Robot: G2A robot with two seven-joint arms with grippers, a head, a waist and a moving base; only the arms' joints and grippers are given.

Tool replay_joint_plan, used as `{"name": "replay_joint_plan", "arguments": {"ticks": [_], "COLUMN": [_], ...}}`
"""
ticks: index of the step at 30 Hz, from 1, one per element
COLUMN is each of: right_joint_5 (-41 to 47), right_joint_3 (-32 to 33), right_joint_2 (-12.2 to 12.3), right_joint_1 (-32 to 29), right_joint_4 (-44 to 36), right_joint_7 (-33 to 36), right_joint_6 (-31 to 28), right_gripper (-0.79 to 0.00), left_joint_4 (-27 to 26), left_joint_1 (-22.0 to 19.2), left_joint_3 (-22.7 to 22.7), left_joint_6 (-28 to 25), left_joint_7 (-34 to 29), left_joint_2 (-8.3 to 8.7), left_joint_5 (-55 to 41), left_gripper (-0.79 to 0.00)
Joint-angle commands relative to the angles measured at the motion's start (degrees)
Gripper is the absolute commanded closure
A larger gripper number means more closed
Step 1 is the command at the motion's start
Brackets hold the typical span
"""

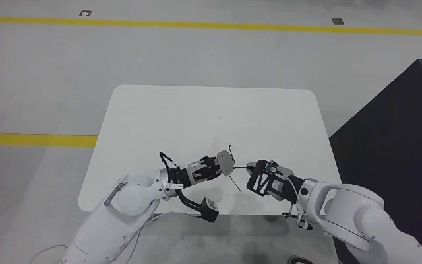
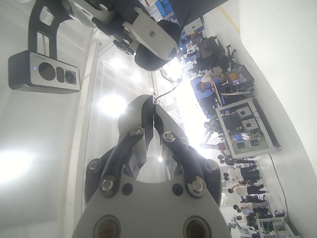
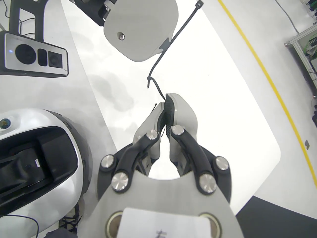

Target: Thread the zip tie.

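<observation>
Zip tie (image 3: 182, 27) held in mid-air over the near part of the desk (image 1: 198, 112). Left hand (image 2: 153, 107) is clamped on its mid-strap. Right hand (image 3: 165, 105) is pinched, apparently on the thin tail. Light, springy and slick, so grip close to the tip.

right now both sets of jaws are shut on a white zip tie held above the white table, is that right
The zip tie is black, not white; the right wrist view shows it. The rest stands: the left gripper and right gripper both have their jaws shut on it above the white table.
</observation>
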Motion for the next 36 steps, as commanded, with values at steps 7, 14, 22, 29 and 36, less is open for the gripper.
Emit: {"name": "replay_joint_plan", "arguments": {"ticks": [7,14,22,29,36], "right_joint_5": [-2.7,-4.3,-4.5,-4.8,-5.1], "right_joint_3": [0.4,0.8,2.0,2.6,2.4], "right_joint_2": [-0.1,-0.4,-0.7,-1.0,-1.2], "right_joint_1": [-1.3,-2.1,-2.8,-3.4,-3.8], "right_joint_4": [-0.9,-0.9,-0.9,-0.9,-0.9], "right_joint_7": [-3.8,-7.8,-10.1,-10.5,-10.5], "right_joint_6": [-2.3,-2.2,-1.3,-0.8,-1.0], "right_gripper": [0.0,0.0,0.0,0.0,0.0], "left_joint_4": [-0.5,-0.2,-0.2,-0.4,-0.5], "left_joint_1": [0.4,0.2,-0.1,-0.3,-0.2], "left_joint_3": [-1.1,-1.4,-1.1,-0.5,-0.2], "left_joint_6": [2.8,2.8,2.5,3.3,4.9], "left_joint_7": [-2.2,-3.4,-4.5,-4.5,-4.6], "left_joint_2": [-0.15,0.18,0.59,0.89,1.06], "left_joint_5": [1.8,1.8,1.8,1.8,1.8], "left_gripper": [0.0,0.0,0.0,-0.2,-0.372]}}
